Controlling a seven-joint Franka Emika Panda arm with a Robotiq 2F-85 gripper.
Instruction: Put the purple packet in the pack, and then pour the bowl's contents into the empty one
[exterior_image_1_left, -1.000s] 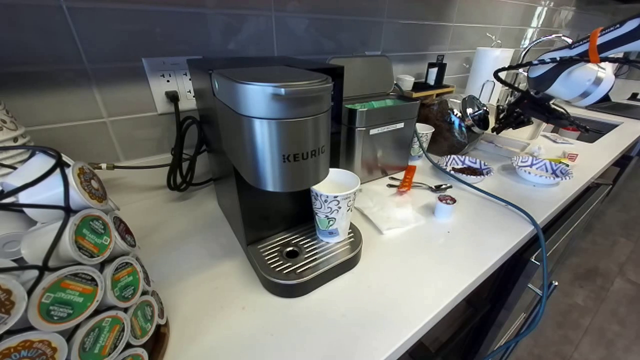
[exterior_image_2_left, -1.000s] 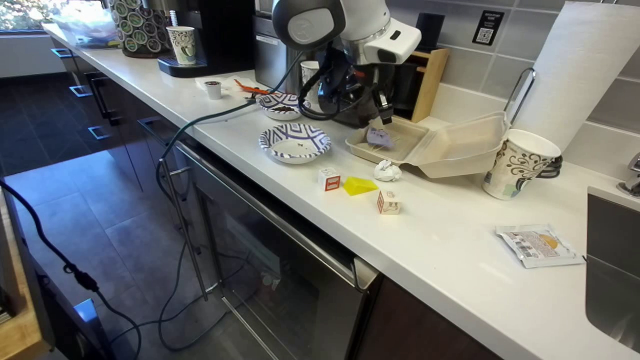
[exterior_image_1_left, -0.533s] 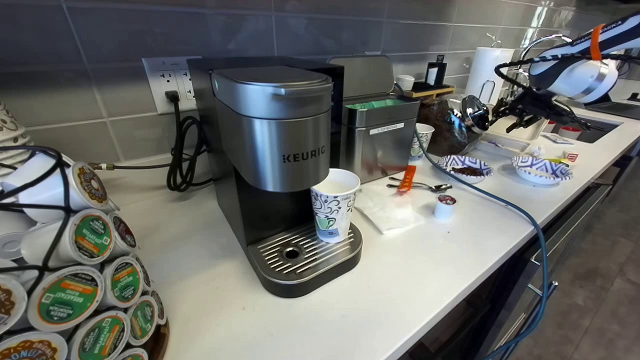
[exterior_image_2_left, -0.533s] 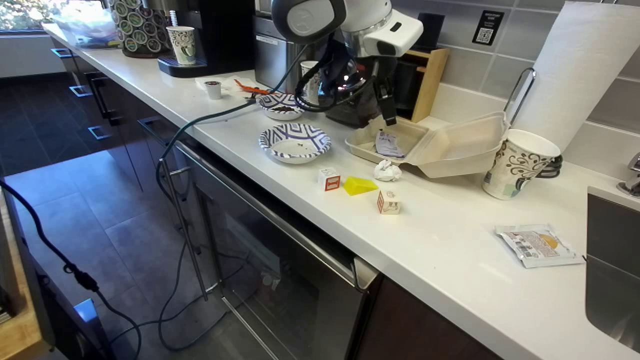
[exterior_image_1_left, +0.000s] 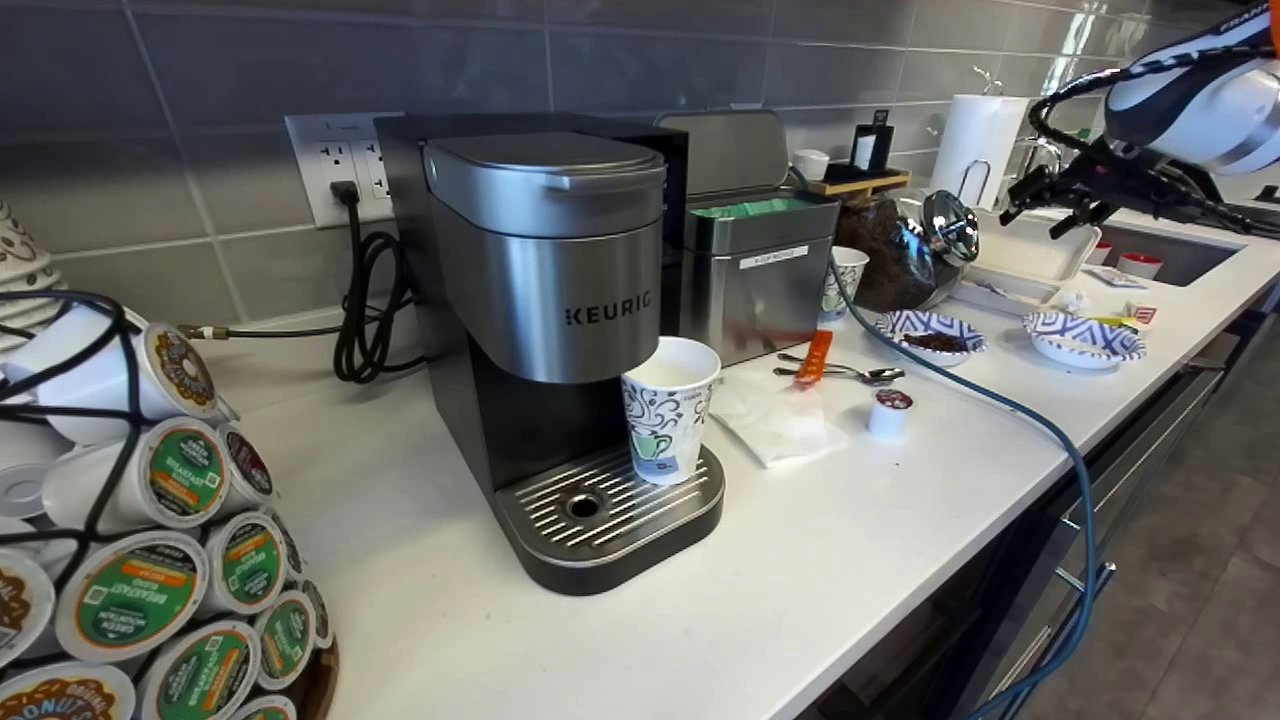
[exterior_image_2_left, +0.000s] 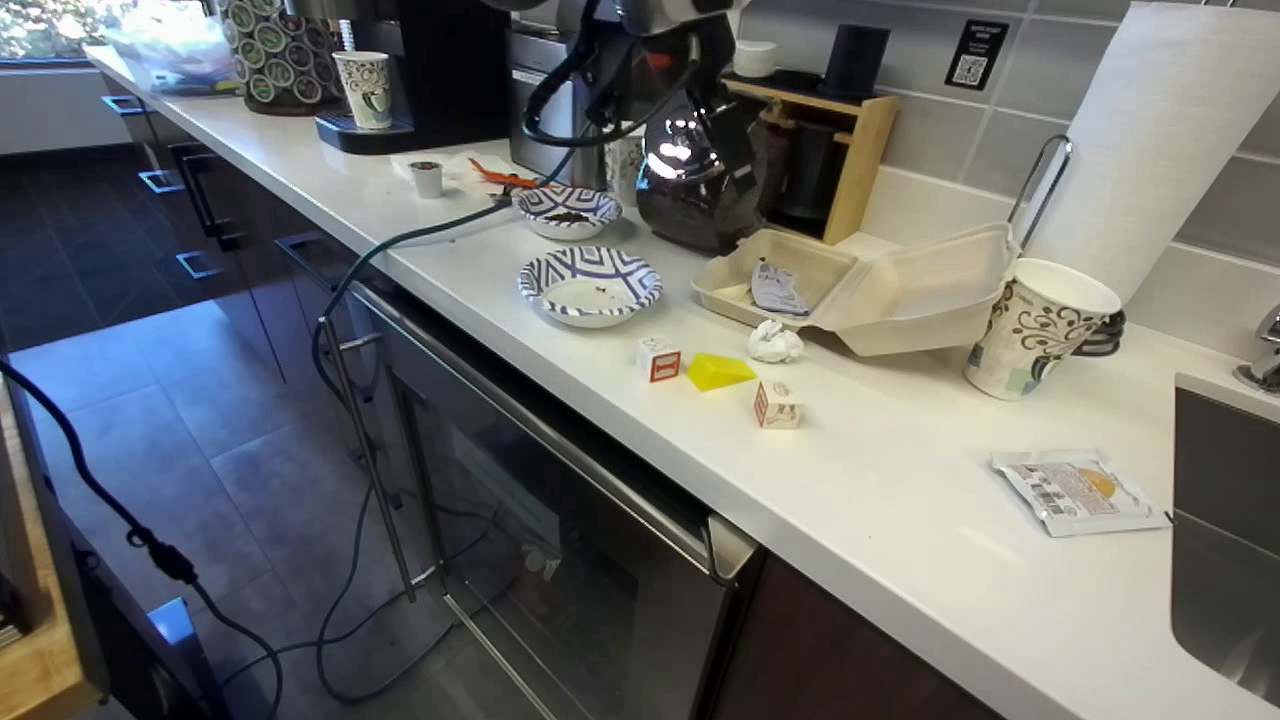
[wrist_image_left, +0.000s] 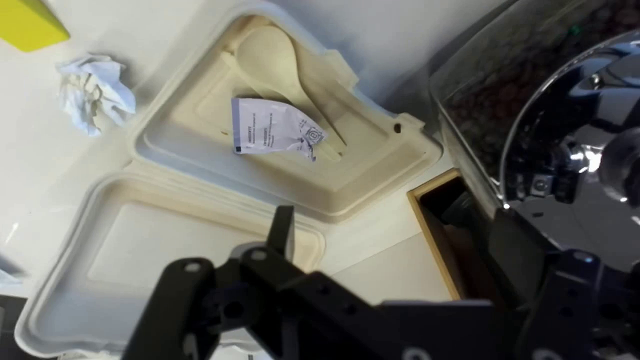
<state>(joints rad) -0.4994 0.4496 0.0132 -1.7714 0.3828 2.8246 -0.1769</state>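
A: Where are we?

B: At a white kitchen counter (exterior_image_2_left: 900, 480) along a grey tiled wall (exterior_image_2_left: 925, 130). A paper cup (exterior_image_1_left: 662, 420) stands on the drip tray (exterior_image_1_left: 550, 520) of a coffee maker (exterior_image_1_left: 560, 270), presumably to catch a drink.

A: And the purple packet (wrist_image_left: 272, 126)?

B: In the pack (wrist_image_left: 195, 135), an unfolded clamshell box, lying partly over 2 pale utensils (wrist_image_left: 270, 57). The lid (exterior_image_2_left: 925, 280) is spread out beside the tray half, likely so that things can go straight in from above.

A: Is the gripper (wrist_image_left: 392, 220) holding it?

B: No. The wrist view shows its jaws spread wide with nothing between them, above the box and clear of the packet. I'd call step 1 of 2 done.

A: So the pour is left?

B: Yes. The bowl (exterior_image_2_left: 567, 232) stands upright with dark bits (exterior_image_2_left: 568, 217) in it. Near it but apart is the wider bowl (exterior_image_2_left: 590, 265), also upright, with only a few specks (exterior_image_2_left: 600, 290) showing. Placed as neighbours, they should make for a short carry.

A: Anything awkward?

B: A cable (exterior_image_1_left: 1087, 520) passes close by the bowl; whether it touches, I can't tell. A glass jar (exterior_image_2_left: 690, 212) sits just behind the bowl on the wall side, which could crowd the gripper. I'd grip the rim on the open side, hold it level until it is over the wider bowl, then tip slowly, since loose bits may scatter.
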